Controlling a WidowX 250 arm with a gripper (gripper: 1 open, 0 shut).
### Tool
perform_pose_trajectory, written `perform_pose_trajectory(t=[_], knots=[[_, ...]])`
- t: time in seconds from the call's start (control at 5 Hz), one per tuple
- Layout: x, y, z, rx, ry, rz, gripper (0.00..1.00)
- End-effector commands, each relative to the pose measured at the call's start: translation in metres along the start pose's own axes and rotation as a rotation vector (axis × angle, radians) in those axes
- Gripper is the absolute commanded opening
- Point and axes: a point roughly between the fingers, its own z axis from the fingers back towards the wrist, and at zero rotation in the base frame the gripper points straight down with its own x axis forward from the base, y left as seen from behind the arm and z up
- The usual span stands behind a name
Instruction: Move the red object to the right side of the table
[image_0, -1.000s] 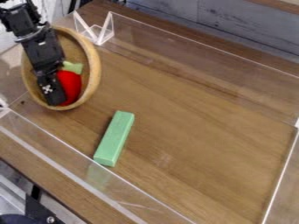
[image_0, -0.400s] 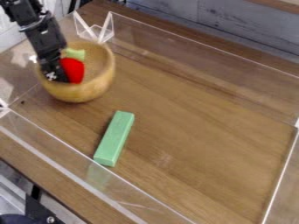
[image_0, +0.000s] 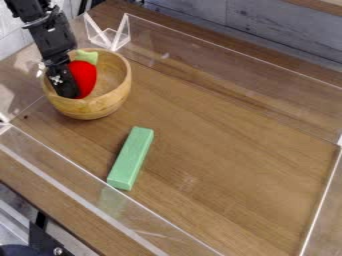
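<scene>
red fruit: you have the red object inside the wooden bowl, toward its far left part as the camera sees it, pale green end pointing up and away.
gripper: your gripper reaches into the bowl right beside the fruit; you cannot tell from this view whether its fingers are around the fruit or have let it go, since the near side of the tool hides the contact.
what changed: a second ago the bowl stood closer to the left edge and looked more tipped; now it sits a little further in, its mouth facing up more, and the fruit and gripper have shifted with it.
what it means: the bowl seems to be dragged along with your tool, so you gain little toward the right side of the table.
green block: it lies where it was, apart from the bowl; leave it alone.
next: check your grip, then lift the fruit straight clear of the rim before you carry it right.
risk: travel sideways too low and you may pull the bowl along or knock the fruit loose.
</scene>
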Motion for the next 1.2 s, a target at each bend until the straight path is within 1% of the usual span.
perform_pose_trajectory(t=[0.0,0.2,0.4,0.8,1.0], knots=[[0.004,0.002,0.035,0.080,-0.005,-0.017,0.00],[0.008,0.000,0.029,0.062,0.002,-0.039,1.00],[0.013,-0.002,0.023,0.043,0.009,-0.062,1.00],[0.030,-0.006,-0.001,0.004,0.029,-0.125,1.00],[0.032,-0.007,-0.012,0.007,0.008,-0.054,1.00]])
